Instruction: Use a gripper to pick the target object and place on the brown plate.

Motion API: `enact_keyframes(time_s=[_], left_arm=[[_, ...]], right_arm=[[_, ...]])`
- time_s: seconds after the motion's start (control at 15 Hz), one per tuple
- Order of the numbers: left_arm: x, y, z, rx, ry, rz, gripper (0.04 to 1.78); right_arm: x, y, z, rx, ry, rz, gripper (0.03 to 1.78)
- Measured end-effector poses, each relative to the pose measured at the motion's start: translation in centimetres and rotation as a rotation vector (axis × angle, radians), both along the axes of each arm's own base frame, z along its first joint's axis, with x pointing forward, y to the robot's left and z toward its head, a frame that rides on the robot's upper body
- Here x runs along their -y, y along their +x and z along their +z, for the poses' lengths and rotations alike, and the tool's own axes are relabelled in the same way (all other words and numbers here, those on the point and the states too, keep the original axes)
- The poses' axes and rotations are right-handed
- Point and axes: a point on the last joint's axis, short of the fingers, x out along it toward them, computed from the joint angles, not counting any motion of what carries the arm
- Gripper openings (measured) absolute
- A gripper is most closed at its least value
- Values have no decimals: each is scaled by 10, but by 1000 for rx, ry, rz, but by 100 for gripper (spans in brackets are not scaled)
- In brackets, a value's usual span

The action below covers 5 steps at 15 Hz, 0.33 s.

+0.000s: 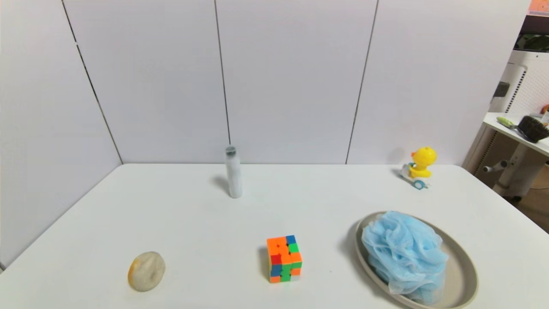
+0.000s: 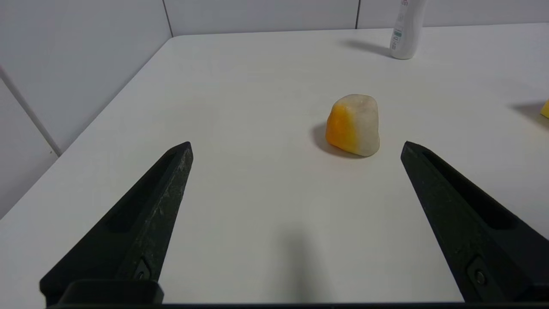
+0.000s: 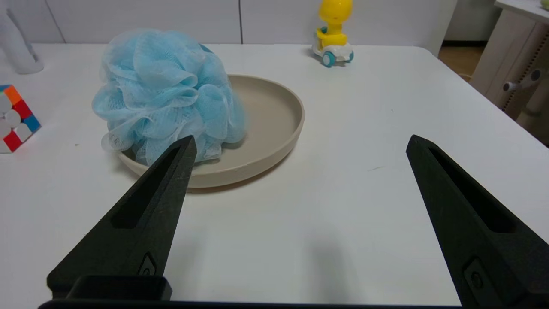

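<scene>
The light blue mesh bath pouf (image 1: 403, 255) lies in the beige-brown plate (image 1: 465, 268) at the table's front right, on the plate's left half. It shows in the right wrist view (image 3: 165, 92) on the plate (image 3: 274, 116). My right gripper (image 3: 300, 143) is open and empty, above bare table on the near side of the plate, apart from the pouf. My left gripper (image 2: 296, 146) is open and empty over the table's front left. Neither gripper shows in the head view.
A multicoloured puzzle cube (image 1: 284, 259) stands at front centre. A pale stone with an orange patch (image 1: 146, 271) lies at front left, just beyond the left gripper (image 2: 353, 124). A white bottle (image 1: 233, 172) stands at the back. A yellow duck toy (image 1: 419, 167) is at back right.
</scene>
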Motion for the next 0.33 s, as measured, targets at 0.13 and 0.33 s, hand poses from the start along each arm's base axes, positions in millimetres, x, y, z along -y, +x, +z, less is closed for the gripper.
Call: enact_keyframes(time_s=[0.13,0.33], left_arm=[[0,0,0,0,-1,0,175],[0,0,0,0,0,0,175]], right_arm=[[0,0,0,0,5,-1,169],[0,0,0,2,-49,11,169]])
